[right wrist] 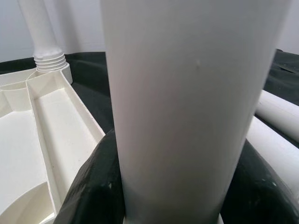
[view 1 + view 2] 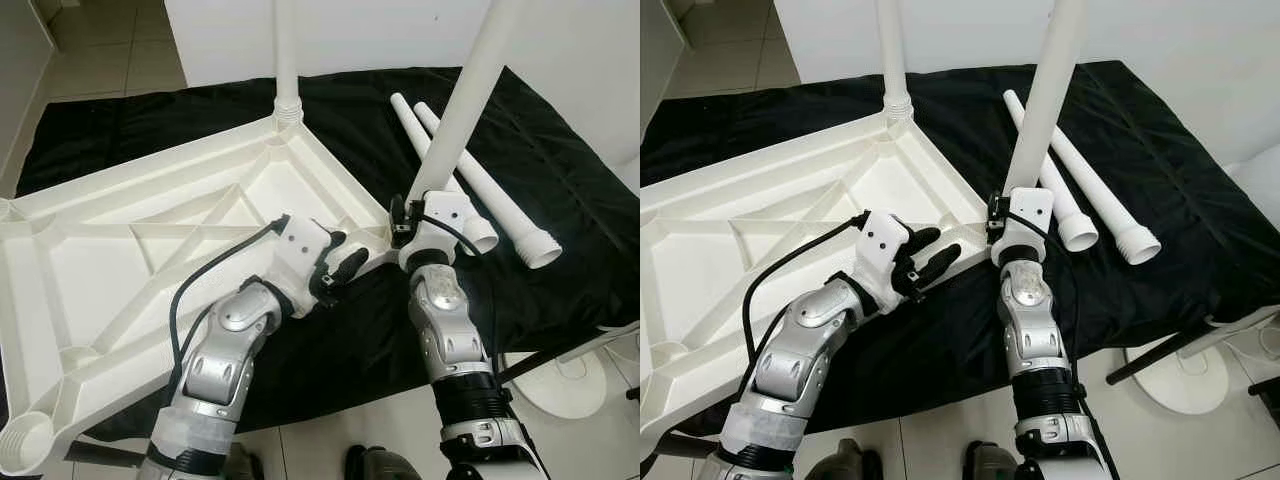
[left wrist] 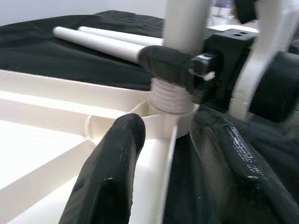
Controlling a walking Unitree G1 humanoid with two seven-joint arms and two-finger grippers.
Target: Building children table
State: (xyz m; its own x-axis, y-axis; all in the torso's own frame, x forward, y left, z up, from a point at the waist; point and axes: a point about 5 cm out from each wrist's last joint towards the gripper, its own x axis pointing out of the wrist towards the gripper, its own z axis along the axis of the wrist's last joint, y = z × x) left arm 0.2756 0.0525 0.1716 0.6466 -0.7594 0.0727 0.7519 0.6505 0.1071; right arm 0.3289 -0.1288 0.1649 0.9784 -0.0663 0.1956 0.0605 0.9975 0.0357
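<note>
The white table top (image 2: 120, 260) lies upside down on a black cloth (image 2: 560, 150). One white leg (image 2: 287, 60) stands screwed into its far corner. My right gripper (image 2: 410, 207) is shut on a second leg (image 2: 466, 100), held slightly tilted with its threaded end (image 3: 170, 95) in the near right corner socket. Its fingers (image 1: 93, 186) wrap the tube on both sides. My left gripper (image 2: 342, 262) is open just beside that corner, its fingers (image 3: 112, 172) straddling the table's rim without gripping it. Two loose legs (image 2: 500, 200) lie on the cloth to the right.
An open round socket (image 2: 25, 440) sits at the table top's near left corner. A white round base (image 2: 560, 385) and black stand bars (image 2: 540, 358) are on the tiled floor at the near right. A white wall (image 2: 400, 30) rises behind the cloth.
</note>
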